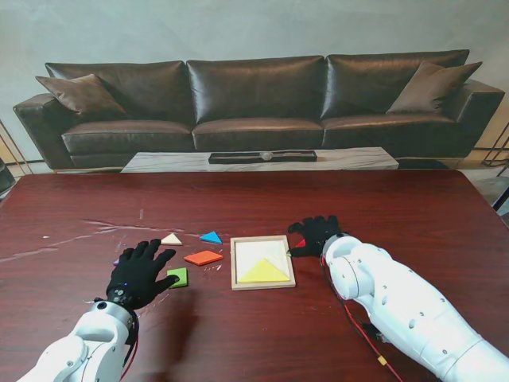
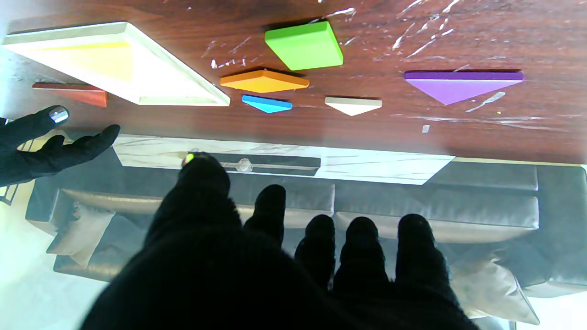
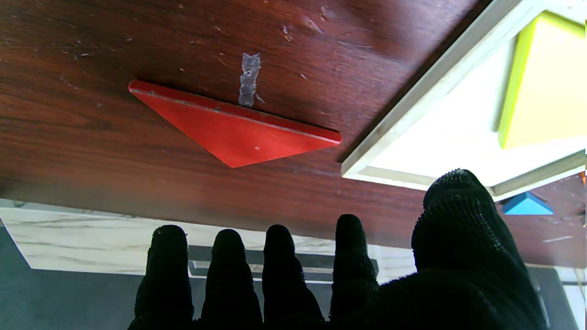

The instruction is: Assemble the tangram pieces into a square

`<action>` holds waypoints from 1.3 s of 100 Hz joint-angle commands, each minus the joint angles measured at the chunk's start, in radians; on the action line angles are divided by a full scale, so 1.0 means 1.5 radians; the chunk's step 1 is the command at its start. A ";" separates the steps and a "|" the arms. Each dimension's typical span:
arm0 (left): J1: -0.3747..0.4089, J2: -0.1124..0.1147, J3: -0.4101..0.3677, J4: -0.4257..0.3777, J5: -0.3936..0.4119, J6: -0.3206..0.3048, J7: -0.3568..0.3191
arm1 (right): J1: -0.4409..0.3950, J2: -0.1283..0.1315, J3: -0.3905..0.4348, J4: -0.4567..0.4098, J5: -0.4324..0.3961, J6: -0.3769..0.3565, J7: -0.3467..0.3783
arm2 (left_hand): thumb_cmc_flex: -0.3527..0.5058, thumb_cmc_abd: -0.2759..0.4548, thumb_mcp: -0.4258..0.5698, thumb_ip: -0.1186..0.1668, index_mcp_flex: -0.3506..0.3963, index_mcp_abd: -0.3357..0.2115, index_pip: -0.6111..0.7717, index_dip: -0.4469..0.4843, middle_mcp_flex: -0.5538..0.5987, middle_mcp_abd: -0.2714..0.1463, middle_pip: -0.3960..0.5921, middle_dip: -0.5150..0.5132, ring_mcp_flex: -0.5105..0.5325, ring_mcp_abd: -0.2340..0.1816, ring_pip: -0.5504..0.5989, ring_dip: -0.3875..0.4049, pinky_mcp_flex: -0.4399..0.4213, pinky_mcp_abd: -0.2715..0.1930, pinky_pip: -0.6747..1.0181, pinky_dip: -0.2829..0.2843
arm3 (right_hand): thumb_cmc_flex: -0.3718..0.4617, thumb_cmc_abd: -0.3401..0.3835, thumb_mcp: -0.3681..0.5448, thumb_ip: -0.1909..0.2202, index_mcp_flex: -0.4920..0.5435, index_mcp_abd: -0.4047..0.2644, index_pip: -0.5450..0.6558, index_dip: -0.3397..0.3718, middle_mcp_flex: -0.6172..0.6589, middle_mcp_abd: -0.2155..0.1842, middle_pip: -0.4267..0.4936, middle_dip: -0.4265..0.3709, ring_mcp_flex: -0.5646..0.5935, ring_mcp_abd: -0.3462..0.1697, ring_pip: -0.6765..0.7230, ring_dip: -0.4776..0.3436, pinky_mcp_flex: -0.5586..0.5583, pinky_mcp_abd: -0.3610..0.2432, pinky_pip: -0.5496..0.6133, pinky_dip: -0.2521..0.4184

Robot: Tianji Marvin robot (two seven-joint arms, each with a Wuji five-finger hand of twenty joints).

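A wooden square tray point(image 1: 236, 263) lies mid-table with a yellow triangle point(image 1: 263, 272) in its near half. Left of it lie an orange parallelogram point(image 1: 203, 257), a blue triangle point(image 1: 211, 237), a cream triangle point(image 1: 171, 239) and a green square point(image 1: 179, 276). A purple triangle point(image 2: 458, 85) is mostly hidden by my left hand point(image 1: 140, 272), which hovers open over these pieces. My right hand point(image 1: 316, 234) is open, fingers spread, just over a red triangle point(image 3: 234, 130) to the right of the tray; only a red sliver point(image 1: 300, 243) shows in the stand view.
The dark wooden table point(image 1: 413, 215) carries white scratch marks point(image 1: 103, 227) on its left part. Beyond its far edge stand a low marble coffee table point(image 1: 262, 159) and a black leather sofa point(image 1: 254, 103).
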 commanded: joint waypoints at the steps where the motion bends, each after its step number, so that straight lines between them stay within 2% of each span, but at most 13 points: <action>1: 0.000 0.001 0.001 -0.001 -0.001 0.002 -0.001 | 0.006 -0.002 -0.003 0.010 0.002 -0.004 -0.001 | 0.020 0.025 -0.008 0.030 -0.002 -0.003 -0.002 0.004 -0.015 0.004 0.003 0.001 0.001 -0.009 0.000 0.000 -0.004 0.004 -0.011 -0.002 | 0.025 -0.010 -0.009 0.008 -0.014 -0.018 0.011 -0.008 -0.009 0.000 -0.006 -0.006 0.003 -0.007 -0.001 -0.008 -0.002 -0.001 -0.012 -0.015; 27: -0.004 0.002 0.002 -0.002 0.000 0.002 -0.006 | 0.027 -0.005 -0.017 0.059 0.022 -0.014 -0.016 | 0.019 0.025 -0.009 0.030 -0.002 -0.004 -0.002 0.004 -0.015 0.004 0.002 0.001 0.001 -0.008 0.000 0.001 -0.004 0.002 -0.011 -0.001 | 0.031 -0.016 -0.008 0.007 -0.026 -0.012 0.001 -0.033 -0.009 0.000 -0.016 -0.010 -0.004 -0.010 -0.001 -0.010 -0.003 -0.007 -0.031 -0.027; 74: -0.016 0.004 0.012 0.001 0.001 0.004 -0.024 | 0.067 -0.027 -0.058 0.173 0.101 -0.033 -0.077 | 0.019 0.025 -0.009 0.030 -0.003 -0.003 -0.002 0.005 -0.015 0.004 0.002 0.001 0.002 -0.007 0.000 0.001 -0.004 0.004 -0.010 -0.001 | 0.040 -0.027 -0.006 0.008 -0.029 -0.014 -0.017 -0.042 -0.011 0.004 -0.025 -0.014 -0.006 -0.011 -0.001 -0.014 -0.003 -0.016 -0.037 -0.034; 95: -0.019 0.004 0.015 0.002 0.001 0.004 -0.026 | 0.078 -0.034 -0.069 0.201 0.122 -0.038 -0.087 | 0.020 0.025 -0.008 0.031 -0.005 -0.003 -0.003 0.005 -0.015 0.004 0.002 0.001 0.002 -0.008 0.000 0.001 -0.004 0.004 -0.010 -0.001 | 0.044 -0.031 -0.004 0.008 -0.024 -0.024 -0.011 -0.033 -0.008 0.004 -0.021 -0.012 -0.003 -0.008 -0.002 -0.016 -0.001 -0.018 -0.040 -0.036; 130: -0.017 0.004 0.014 0.002 0.001 0.003 -0.024 | 0.090 -0.032 -0.084 0.226 0.133 -0.048 -0.074 | 0.020 0.024 -0.009 0.031 -0.003 -0.003 -0.002 0.005 -0.016 0.004 0.002 0.001 0.002 -0.008 0.000 0.001 -0.003 0.002 -0.009 -0.001 | 0.067 -0.043 0.012 0.010 -0.015 -0.049 0.055 0.005 -0.004 0.001 0.020 0.007 0.020 -0.003 0.004 -0.016 0.017 -0.028 -0.046 -0.041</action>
